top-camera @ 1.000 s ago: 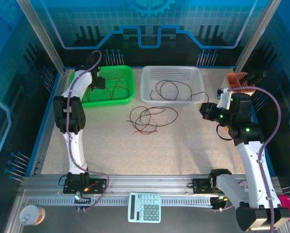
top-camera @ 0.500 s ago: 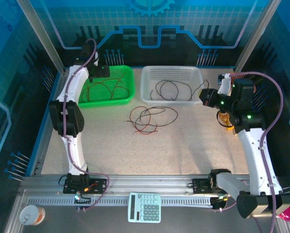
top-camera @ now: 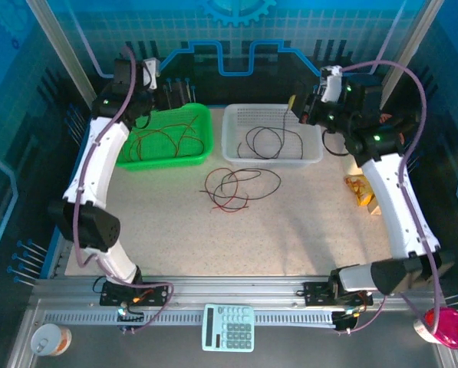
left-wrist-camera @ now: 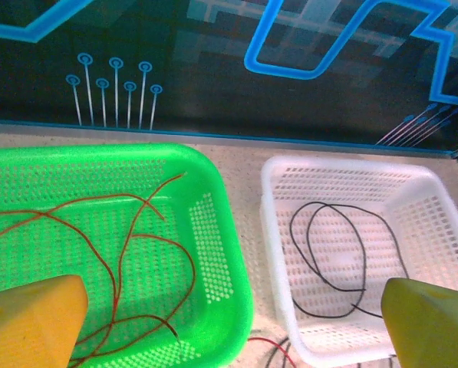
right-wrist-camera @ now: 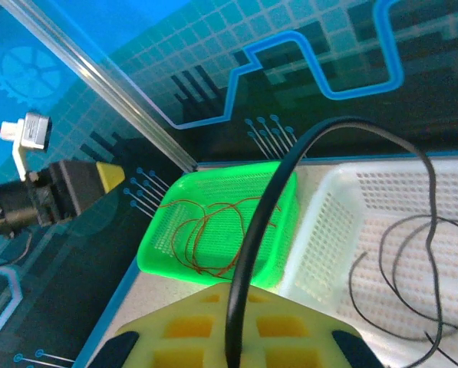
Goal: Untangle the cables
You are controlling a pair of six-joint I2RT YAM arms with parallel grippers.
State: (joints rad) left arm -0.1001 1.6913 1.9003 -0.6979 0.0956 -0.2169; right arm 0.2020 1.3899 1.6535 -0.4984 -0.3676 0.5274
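Observation:
A tangle of red and black cables (top-camera: 236, 188) lies mid-table. Red cables (top-camera: 167, 138) (left-wrist-camera: 121, 253) lie in the green basket (top-camera: 205, 123) (left-wrist-camera: 229, 261). A looped black cable (top-camera: 271, 142) (left-wrist-camera: 336, 253) rests in the white basket (top-camera: 229, 134) (left-wrist-camera: 278, 253). My left gripper (top-camera: 167, 96) (left-wrist-camera: 229, 337) hangs high over the back of the green basket, open, with nothing between its yellow fingers (left-wrist-camera: 29, 322). My right gripper (top-camera: 294, 107) (right-wrist-camera: 232, 337) is raised above the white basket (right-wrist-camera: 328, 230), shut on a black cable (right-wrist-camera: 267, 207) that arcs down into that basket.
A calculator (top-camera: 229, 327) and a tape roll (top-camera: 46, 340) sit on the front rail. An orange object (top-camera: 359, 188) lies at the table's right edge and a pink one (top-camera: 443, 326) at the front right. Glass walls and metal posts stand close behind the baskets.
Both arms rose and swung toward the back. The left gripper lifted out of the green basket and opened fully. The right gripper carried its black cable leftward over the white basket.

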